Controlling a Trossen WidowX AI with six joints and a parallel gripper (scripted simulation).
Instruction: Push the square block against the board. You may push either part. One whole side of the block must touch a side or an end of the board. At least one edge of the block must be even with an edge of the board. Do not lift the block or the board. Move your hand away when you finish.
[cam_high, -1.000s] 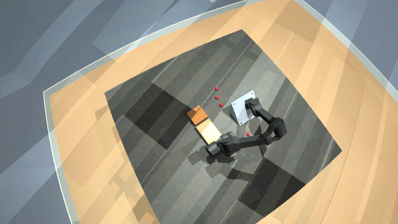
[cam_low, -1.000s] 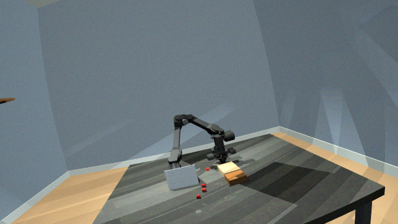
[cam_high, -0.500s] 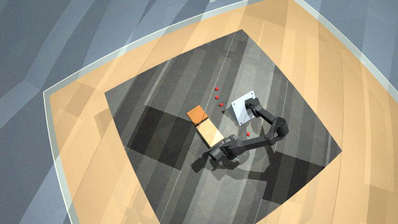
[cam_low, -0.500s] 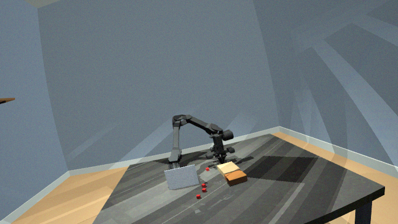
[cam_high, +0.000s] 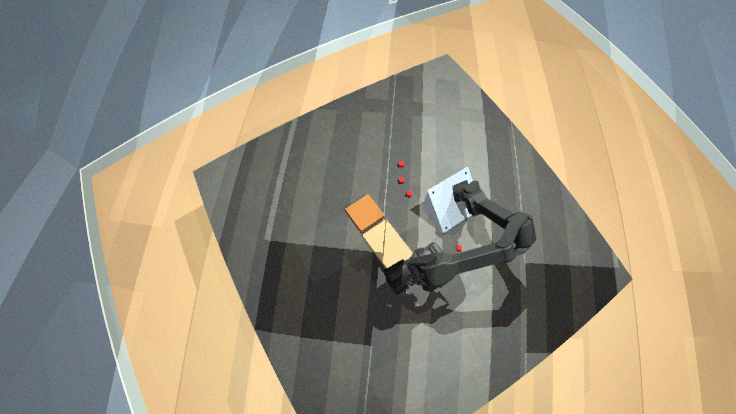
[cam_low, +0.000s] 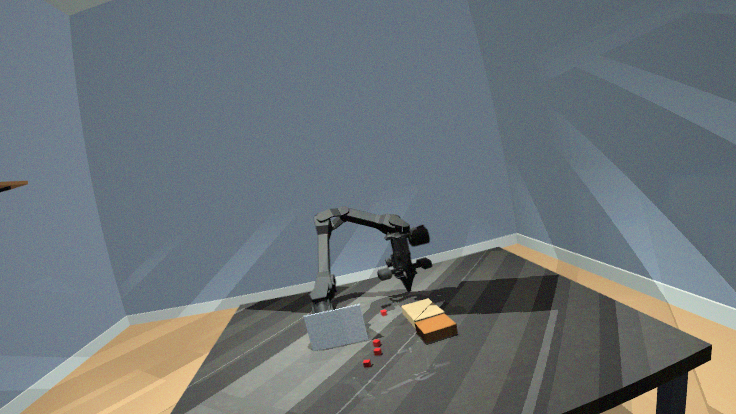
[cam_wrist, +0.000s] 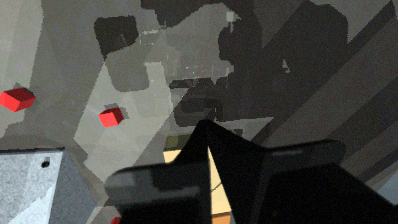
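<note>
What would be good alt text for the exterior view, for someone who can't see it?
A dark robot arm holds its shut gripper above a dark table, just beyond a cream piece lying against an orange one. Four small red cubes and a pale panel are nearby.

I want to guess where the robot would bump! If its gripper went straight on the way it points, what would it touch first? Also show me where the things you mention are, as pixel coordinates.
Probably the dark table (cam_high: 329, 169) (cam_low: 514, 350), just past the pale board (cam_high: 387, 243) (cam_low: 423, 309) (cam_wrist: 218, 192); depth is hard to judge.

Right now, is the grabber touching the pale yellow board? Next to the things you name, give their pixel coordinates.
Apart. In the exterior view, the end effector (cam_low: 409, 289) (cam_wrist: 204, 124) has its tip in the air, with dark table showing between it and the board (cam_low: 419, 308) (cam_wrist: 220, 197).
</note>
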